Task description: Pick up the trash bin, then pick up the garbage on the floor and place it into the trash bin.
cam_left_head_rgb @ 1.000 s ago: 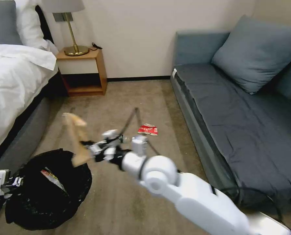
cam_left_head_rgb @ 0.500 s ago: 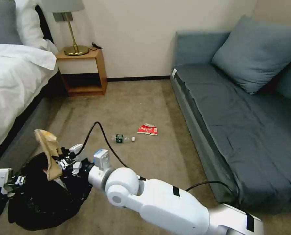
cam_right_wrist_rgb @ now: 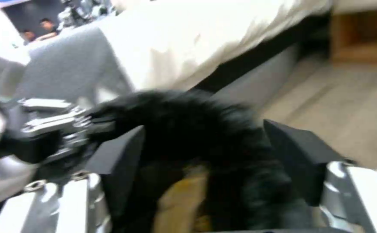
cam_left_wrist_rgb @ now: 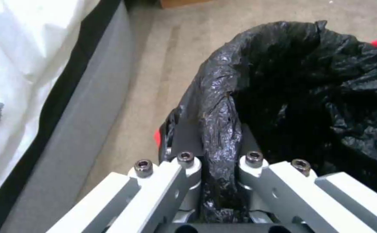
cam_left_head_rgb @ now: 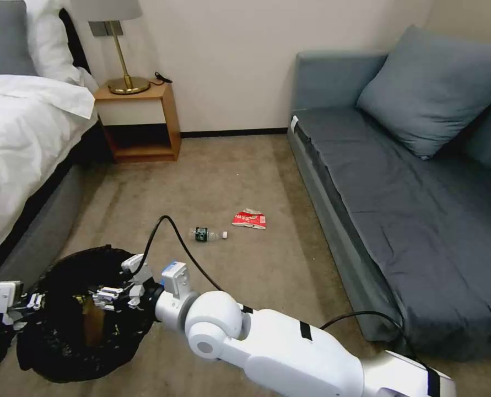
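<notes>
The left gripper [cam_left_wrist_rgb: 216,168] is clamping its fingers [cam_left_wrist_rgb: 184,158] on the crinkly black-bag rim of the round trash bin [cam_left_head_rgb: 41,342], holding it by the bed [cam_left_head_rgb: 19,143] at the robot's left. The right gripper [cam_left_head_rgb: 108,295] is hanging over the bin's mouth with fingers [cam_right_wrist_rgb: 292,152] spread apart and holding nothing, the tan paper wrapper [cam_left_head_rgb: 92,325] lying inside below. On the carpet ahead, the clear bottle with a dark green label [cam_left_head_rgb: 206,234] is lying beside the crumpled red-white packet [cam_left_head_rgb: 249,219], near the grey sofa [cam_left_head_rgb: 399,182].
</notes>
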{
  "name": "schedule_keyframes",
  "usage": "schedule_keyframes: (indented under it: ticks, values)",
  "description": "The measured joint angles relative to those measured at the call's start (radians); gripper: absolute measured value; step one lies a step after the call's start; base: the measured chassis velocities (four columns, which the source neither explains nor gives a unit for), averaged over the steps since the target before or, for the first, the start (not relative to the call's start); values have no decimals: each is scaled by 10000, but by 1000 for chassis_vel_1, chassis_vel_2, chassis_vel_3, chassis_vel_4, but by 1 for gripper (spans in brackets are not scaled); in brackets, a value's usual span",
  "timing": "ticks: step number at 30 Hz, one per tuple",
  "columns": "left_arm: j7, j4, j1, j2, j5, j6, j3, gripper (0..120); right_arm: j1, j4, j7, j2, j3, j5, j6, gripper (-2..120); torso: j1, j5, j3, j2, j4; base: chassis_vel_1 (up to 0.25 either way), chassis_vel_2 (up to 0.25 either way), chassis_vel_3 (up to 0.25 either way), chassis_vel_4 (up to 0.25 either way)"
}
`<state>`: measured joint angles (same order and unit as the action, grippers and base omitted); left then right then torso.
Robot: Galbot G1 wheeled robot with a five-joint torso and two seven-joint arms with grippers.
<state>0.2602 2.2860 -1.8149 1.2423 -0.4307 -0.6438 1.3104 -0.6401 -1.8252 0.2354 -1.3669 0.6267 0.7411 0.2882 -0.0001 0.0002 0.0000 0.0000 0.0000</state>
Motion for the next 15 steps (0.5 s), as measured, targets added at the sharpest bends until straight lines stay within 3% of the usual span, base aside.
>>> schedule_keyframes:
  ticks: [4, 7, 9, 10, 14, 15]
  values:
    - [10, -150, 44, -28, -24, 1, 3, 5, -818, -771, -634, 1246, -1439, -1330, -392, 96, 0, 0, 0, 0, 0, 0, 0, 0, 0]
    - [15, -151, 62, -32, -27, 3, -32, 5, -1603, -1107, -964, 1824, -2417, -2158, -554, 99, 0, 3, 0, 0, -3, 0, 0, 0, 0]
    - [29, -161, 96, -34, -31, 7, -87, 5, -2910, -1525, -1309, 2320, -3607, -2926, -871, 100, 0, 3, 0, 0, -5, 0, 0, 0, 0]
    - [29, -161, 96, -34, -31, 7, -87, 5, -2910, -1525, -1309, 2320, -3607, -2926, -871, 100, 0, 3, 0, 0, -5, 0, 0, 0, 0]
    - [59, -225, 123, -87, -34, 9, -138, 5, -5799, -1978, -2270, 2661, -6419, -4228, -2221, 100, 0, 4, -1, 0, -2, 0, 0, 0, 0]
    - [59, -225, 123, -87, -34, 9, -138, 5, -5799, -1978, -2270, 2661, -6419, -4228, -2221, 100, 0, 4, -1, 0, -2, 0, 0, 0, 0]
